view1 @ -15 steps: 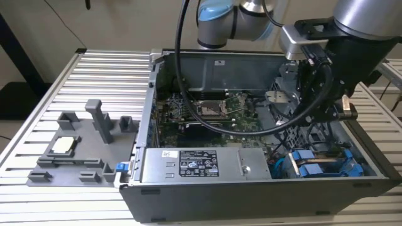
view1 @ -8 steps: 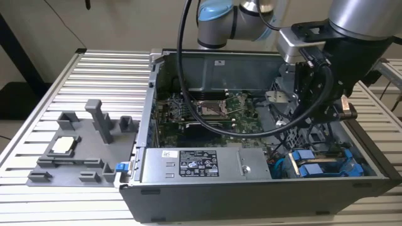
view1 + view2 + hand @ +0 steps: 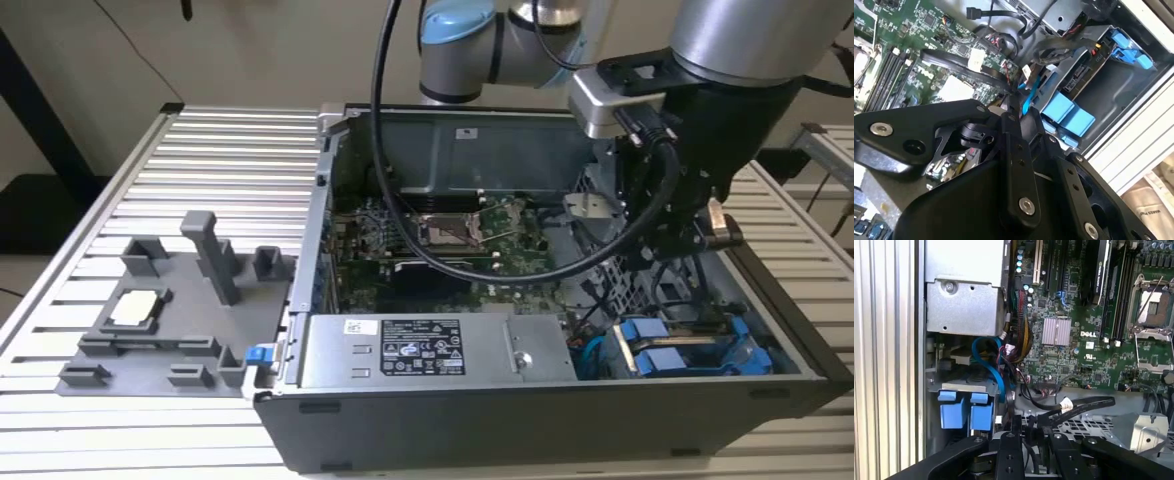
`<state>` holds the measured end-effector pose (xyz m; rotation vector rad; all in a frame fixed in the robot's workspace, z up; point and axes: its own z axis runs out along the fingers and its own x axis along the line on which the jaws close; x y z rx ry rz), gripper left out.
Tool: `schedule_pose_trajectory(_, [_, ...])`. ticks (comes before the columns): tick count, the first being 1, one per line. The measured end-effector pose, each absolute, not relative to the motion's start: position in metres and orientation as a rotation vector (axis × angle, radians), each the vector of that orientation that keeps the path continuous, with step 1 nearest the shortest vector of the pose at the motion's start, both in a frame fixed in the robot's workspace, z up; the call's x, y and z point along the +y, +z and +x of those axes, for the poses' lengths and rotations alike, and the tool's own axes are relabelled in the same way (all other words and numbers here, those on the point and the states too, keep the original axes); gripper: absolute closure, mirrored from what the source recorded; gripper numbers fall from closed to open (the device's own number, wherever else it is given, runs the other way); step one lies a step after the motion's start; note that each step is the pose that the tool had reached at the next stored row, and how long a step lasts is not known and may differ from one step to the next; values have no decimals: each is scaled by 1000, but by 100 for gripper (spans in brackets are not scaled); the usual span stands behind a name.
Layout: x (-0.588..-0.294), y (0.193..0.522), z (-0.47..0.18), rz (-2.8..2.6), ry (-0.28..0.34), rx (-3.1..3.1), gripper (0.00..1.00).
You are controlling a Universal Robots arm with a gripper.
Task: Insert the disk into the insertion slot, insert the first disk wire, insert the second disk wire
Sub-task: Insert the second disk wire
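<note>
Open computer case point(image 3: 534, 430) sits on slatted desk point(image 3: 227, 150), with the arm reaching down into the case on the exterior view's right side. The disk point(image 3: 667, 358), in its blue carrier, is already seated in the insertion slot point(image 3: 961, 386) at the near corner of the case on the exterior view's right; two blue carrier tabs stick out toward the case interior. The fingers point(image 3: 1015, 450) hang just beside those tabs, on the motherboard side, over the perforated metal cage floor. They are drawn close together with only a narrow gap. The end of a black flat wire point(image 3: 1081, 402) with a white tag runs right up to the tips and looks pinched there, though the contact itself is partly hidden. A blue wire point(image 3: 996, 365) loops between the power supply and the disk tabs, passing close by the fingertips in the second wrist view; I cannot tell if it touches them. Power supply box point(image 3: 427, 350) with a white sticker lies along the near wall, to the exterior view's left of the disk. Green motherboard point(image 3: 441, 235) lies further in, its processor socket bare. Grey fixture tray point(image 3: 174, 300) lies on the desk outside the case, on the exterior view's left, well apart from the arm.
</note>
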<state>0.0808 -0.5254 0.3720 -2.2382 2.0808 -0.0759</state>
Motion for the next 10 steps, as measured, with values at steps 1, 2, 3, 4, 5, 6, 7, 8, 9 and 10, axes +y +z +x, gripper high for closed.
schedule_pose_trajectory(1, [-524, 371, 80, -2238, -80, 2079, 73])
schedule_pose_trajectory(2, [-523, 371, 78, -2237, -89, 2075, 73])
schedule_pose_trajectory(3, [-522, 370, 78, -2237, -91, 2073, 73])
schedule_pose_trajectory(4, [-522, 370, 78, -2239, -92, 2070, 73])
schedule_pose_trajectory(5, [-522, 370, 78, -2241, -94, 2067, 73])
schedule_pose_trajectory(6, [-522, 370, 78, -2246, -96, 2065, 73])
schedule_pose_trajectory(7, [-522, 370, 78, -2252, -101, 2063, 73])
schedule_pose_trajectory(8, [-522, 370, 78, -2261, -109, 2061, 73])
schedule_pose_trajectory(9, [-522, 370, 78, -2269, -116, 2060, 73])
schedule_pose_trajectory(10, [-522, 369, 78, -2275, -122, 2056, 73])
